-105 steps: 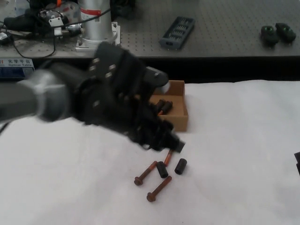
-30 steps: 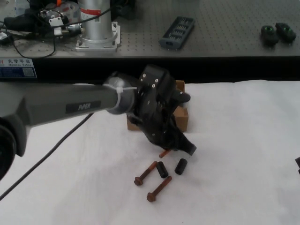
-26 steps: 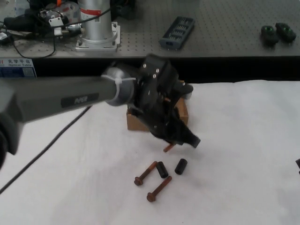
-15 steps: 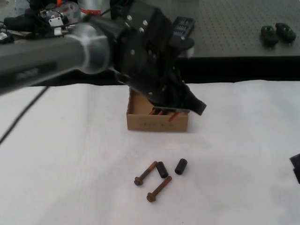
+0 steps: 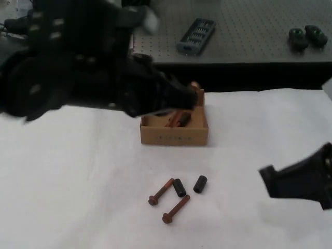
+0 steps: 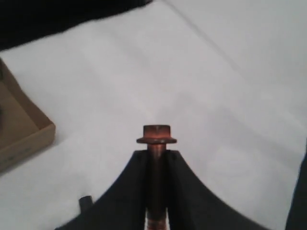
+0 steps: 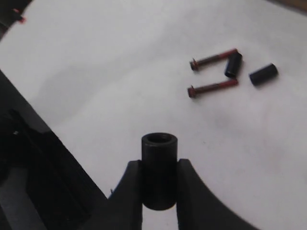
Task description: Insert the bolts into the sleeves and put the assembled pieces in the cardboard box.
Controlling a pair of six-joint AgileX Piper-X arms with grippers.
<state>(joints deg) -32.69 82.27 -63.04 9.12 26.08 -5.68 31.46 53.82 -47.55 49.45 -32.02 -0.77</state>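
Two parts are in the air. The left gripper (image 6: 156, 155) is clamped on the shank of a bolt (image 6: 156, 136), head outward. The right gripper (image 7: 159, 165) pinches a sleeve (image 7: 159, 148) with its open bore facing up. A few seconds ago the left gripper was down at the pile on the cloth (image 5: 78, 197), closing on this bolt. Since then it has lifted the bolt almost straight up. It now seems to be high above the cloth near the box (image 5: 174, 137), though the arm is too blurred in the high view to be sure. The right arm has only just come in at the near right of the bench. The pick is therefore done, and mating bolt and sleeve probably comes next. Finished pieces (image 5: 179, 118) already lie in the box. Two loose bolts (image 5: 161, 191) and two loose sleeves (image 5: 200, 183) lie on the cloth, so two more assemblies remain after this one.
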